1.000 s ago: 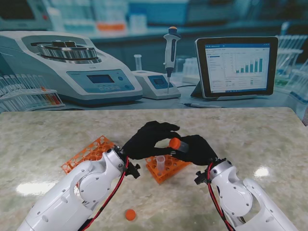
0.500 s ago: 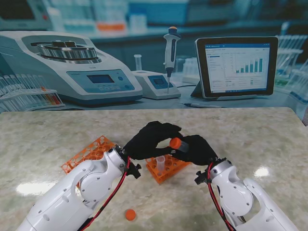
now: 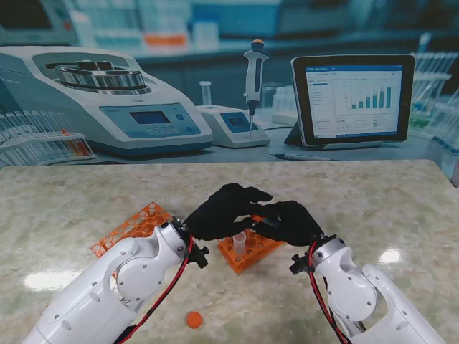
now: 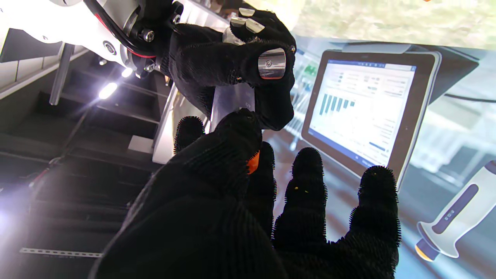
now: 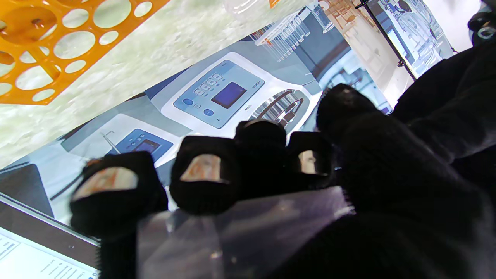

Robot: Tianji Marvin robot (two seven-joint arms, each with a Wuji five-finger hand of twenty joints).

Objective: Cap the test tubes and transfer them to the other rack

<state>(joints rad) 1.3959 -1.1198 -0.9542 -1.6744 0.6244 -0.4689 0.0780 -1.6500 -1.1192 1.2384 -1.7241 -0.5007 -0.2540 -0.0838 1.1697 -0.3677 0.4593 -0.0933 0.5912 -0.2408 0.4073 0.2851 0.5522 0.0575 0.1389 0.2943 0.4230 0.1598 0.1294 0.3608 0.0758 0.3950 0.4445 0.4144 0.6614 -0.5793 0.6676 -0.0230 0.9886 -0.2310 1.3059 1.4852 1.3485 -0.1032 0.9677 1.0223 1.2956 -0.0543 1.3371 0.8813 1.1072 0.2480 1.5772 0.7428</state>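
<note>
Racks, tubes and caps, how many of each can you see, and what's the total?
Racks: 2, left rack and right rack.
Tubes: 2, racked tube and held tube in the right hand.
Caps: 2, loose cap and pinched cap under the left hand.
Total: 6.

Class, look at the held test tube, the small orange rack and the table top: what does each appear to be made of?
Test tube: clear plastic or glass, see-through with soft glare; which one is unclear.
Small orange rack: likely moulded plastic, with a uniform bright colour.
Table top: marble-look stone or laminate, veined and glossy with light reflections.
</note>
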